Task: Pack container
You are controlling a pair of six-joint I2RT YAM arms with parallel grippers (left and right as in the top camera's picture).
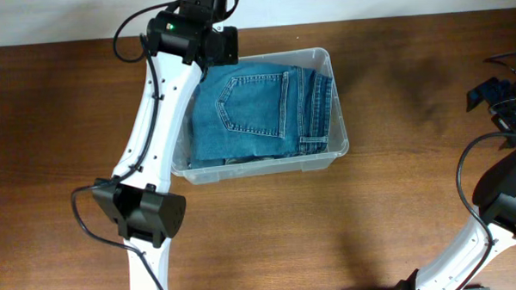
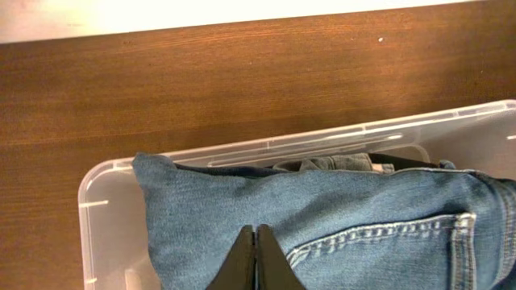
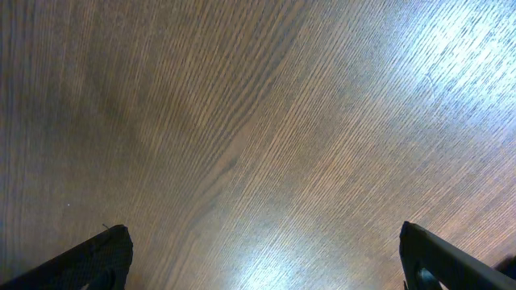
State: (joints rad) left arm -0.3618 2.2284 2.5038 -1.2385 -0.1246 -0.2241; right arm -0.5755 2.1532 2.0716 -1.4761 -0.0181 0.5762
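The clear plastic container sits on the wooden table, back centre. Folded blue jeans lie inside it, back pocket up. My left gripper is over the container's back left corner. In the left wrist view its fingers are pressed together, empty, well above the jeans, with the container rim beyond. My right gripper is at the far right edge, away from the container. In the right wrist view its fingers are wide open over bare wood.
The wooden table spreads around the container. A white wall strip runs along the back edge. Black cables hang off both arms, one near the left arm's elbow.
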